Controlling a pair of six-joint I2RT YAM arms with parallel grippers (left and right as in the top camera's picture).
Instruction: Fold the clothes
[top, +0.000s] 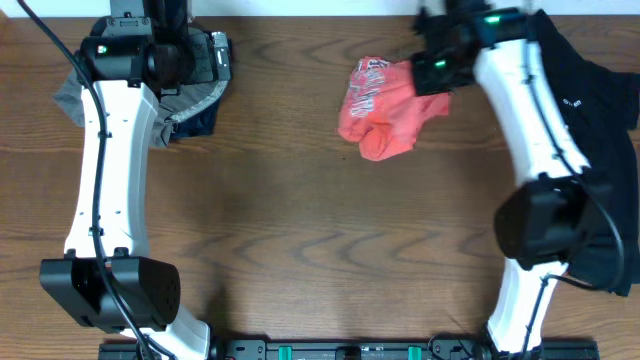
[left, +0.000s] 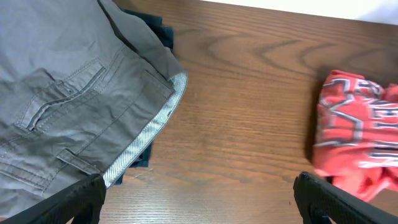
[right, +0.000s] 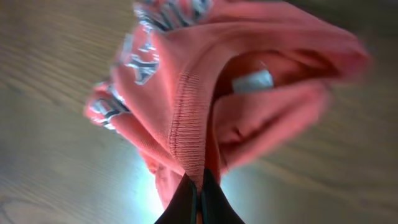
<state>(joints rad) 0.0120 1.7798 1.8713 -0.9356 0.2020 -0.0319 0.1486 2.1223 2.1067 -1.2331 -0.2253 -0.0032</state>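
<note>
As only a seam of the T-shirt (right: 249, 81) is pinched in the closed right gripper (right: 198, 190), slippage is risked while it is raised; the left gripper (left: 199, 202) is held open.

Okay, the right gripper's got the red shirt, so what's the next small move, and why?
Probably lower the raised T-shirt and let it go onto the table: the right gripper is shut on its stitched edge, and it is bunched, so it needs spreading first.

The coral-red T-shirt (top: 385, 115) is crumpled far centre; grey-khaki shorts (left: 56, 93) cover a navy piece (left: 158, 31) far left; a black shirt (top: 600, 110) sprawls right.
</note>
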